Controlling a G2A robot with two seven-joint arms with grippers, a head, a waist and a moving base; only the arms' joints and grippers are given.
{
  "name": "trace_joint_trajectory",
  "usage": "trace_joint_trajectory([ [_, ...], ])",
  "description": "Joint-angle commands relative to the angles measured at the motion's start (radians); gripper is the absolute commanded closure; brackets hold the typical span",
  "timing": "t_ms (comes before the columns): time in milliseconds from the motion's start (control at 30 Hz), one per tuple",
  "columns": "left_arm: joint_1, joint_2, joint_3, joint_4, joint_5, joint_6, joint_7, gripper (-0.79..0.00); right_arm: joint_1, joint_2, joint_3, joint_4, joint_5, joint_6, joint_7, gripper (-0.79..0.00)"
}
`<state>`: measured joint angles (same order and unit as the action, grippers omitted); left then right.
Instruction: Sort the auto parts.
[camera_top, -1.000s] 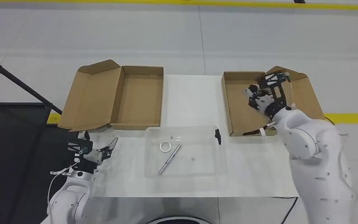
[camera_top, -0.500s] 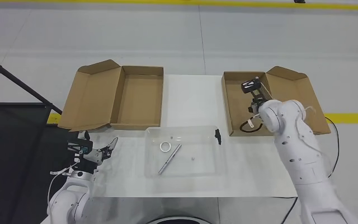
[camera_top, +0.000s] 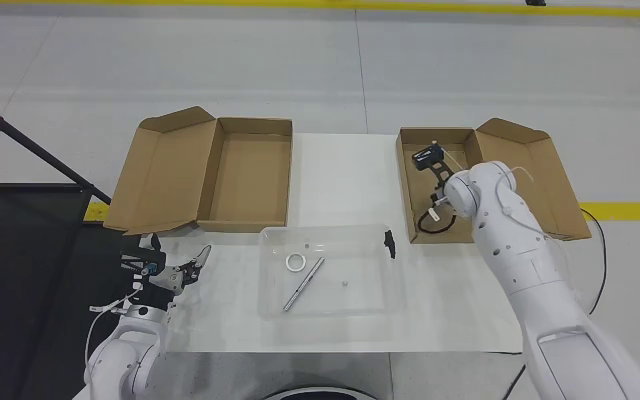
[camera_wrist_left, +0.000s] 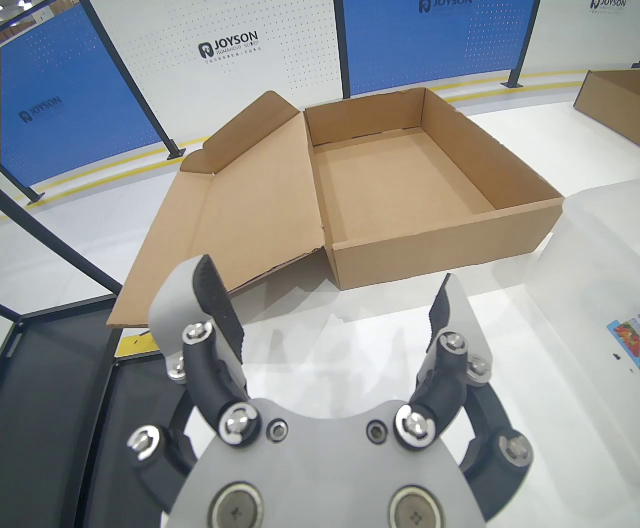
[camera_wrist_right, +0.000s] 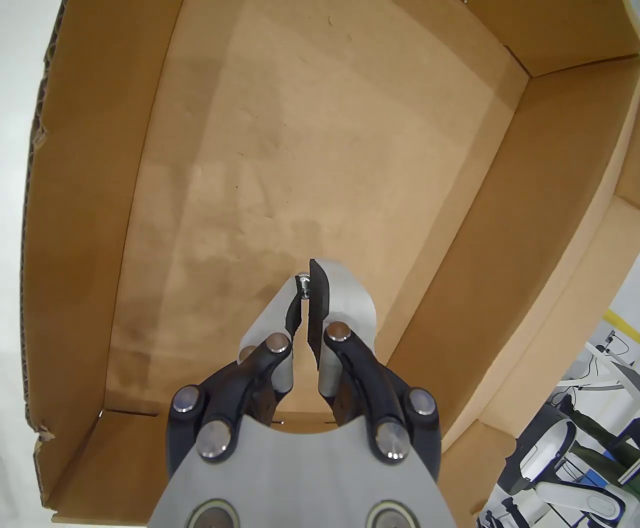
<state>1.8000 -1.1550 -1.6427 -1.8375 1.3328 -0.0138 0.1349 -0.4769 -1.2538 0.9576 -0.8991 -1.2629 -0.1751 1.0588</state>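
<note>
The right arm has swung in from the flap side and turned down over the right box; the left arm has kept its place. The right pincer (camera_wrist_right: 306, 290) is clamped on a small metal part (camera_wrist_right: 302, 282), pinched at the very tips of the pads and hanging above the floor of the right box (camera_wrist_right: 320, 130), nearer the front wall than the back.

The step in hand looks like the drop-off. It goes best with the tips lowered close to the cardboard, over the middle and away from the walls. The pads then part only slightly, so that so light a part neither bounces nor clings, and the pincer lifts straight up.

The box floor seen from the wrist is bare. The clear tray (camera_top: 350, 262) in the middle of the worktop (camera_top: 340, 180) holds a ring (camera_top: 295, 262), a rod (camera_top: 303, 284) and a tiny piece (camera_top: 344, 283), with a black clip (camera_top: 389, 243) at its right end. The left box (camera_wrist_left: 400, 165) is empty. The left pincer (camera_wrist_left: 324, 272) hangs spread wide and empty at the worktop's left edge.
</note>
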Motion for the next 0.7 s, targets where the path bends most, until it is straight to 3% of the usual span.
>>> trace_joint_trajectory([
  [0, 0.000, 0.000, 0.000, 0.000, 0.000, 0.000, 0.000, -0.785, 0.010, -0.006, -0.008, 0.020, 0.004, -0.003, -0.002, 0.000],
  [100, 0.000, 0.000, 0.000, 0.000, 0.000, 0.000, 0.000, -0.785, 0.023, -0.013, -0.018, 0.047, 0.008, -0.006, -0.002, 0.000],
  [167, 0.000, 0.000, 0.000, 0.000, 0.000, 0.000, 0.000, -0.785, 0.029, -0.017, -0.020, 0.059, 0.010, -0.005, -0.002, -0.132],
  [233, 0.000, 0.000, 0.000, 0.000, 0.000, 0.000, 0.000, -0.785, 0.034, -0.019, -0.022, 0.067, 0.010, -0.005, 0.000, -0.203],
  [467, 0.000, 0.000, 0.000, 0.000, 0.000, 0.000, 0.000, -0.785, 0.037, -0.021, -0.014, 0.060, 0.010, -0.011, 0.016, -0.283],
  [667, 0.000, 0.000, 0.000, 0.000, 0.000, 0.000, 0.000, -0.785, 0.019, -0.003, 0.035, -0.052, 0.002, -0.008, 0.043, -0.332],
])
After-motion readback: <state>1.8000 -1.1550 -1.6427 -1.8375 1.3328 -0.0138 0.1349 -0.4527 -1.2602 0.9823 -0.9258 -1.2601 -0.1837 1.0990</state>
